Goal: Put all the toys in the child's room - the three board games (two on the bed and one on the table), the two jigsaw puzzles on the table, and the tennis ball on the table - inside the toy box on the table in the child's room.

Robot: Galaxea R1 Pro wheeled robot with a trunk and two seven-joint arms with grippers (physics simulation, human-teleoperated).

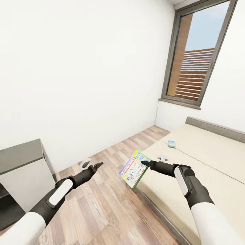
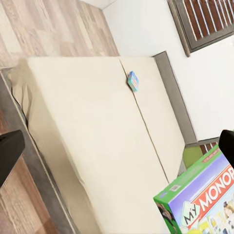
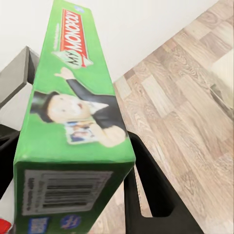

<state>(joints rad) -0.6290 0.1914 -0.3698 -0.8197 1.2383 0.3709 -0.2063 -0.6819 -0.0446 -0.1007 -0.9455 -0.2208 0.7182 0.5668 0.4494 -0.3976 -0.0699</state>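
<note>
My right gripper (image 1: 145, 163) is shut on the green-edged Monopoly board game (image 1: 134, 168), holding it tilted in the air off the bed's near corner. Up close, the box's green side (image 3: 73, 112) sits between the black fingers (image 3: 146, 190). The same box (image 2: 204, 200) also shows in the left wrist view. A small blue board game (image 1: 172, 143) lies on the beige bed (image 1: 204, 160), near the headboard, and appears again as a blue box (image 2: 132, 81) on the mattress. My left gripper (image 1: 96, 166) hovers open over the wood floor, left of the box, holding nothing.
A dark grey cabinet section (image 1: 23, 170) stands at the left edge. White wall runs behind, with a tall dark-framed window (image 1: 195, 58) above the bed's headboard. Wood-plank floor (image 1: 102, 211) lies between cabinet and bed. A small white part of my right gripper shows against the mattress.
</note>
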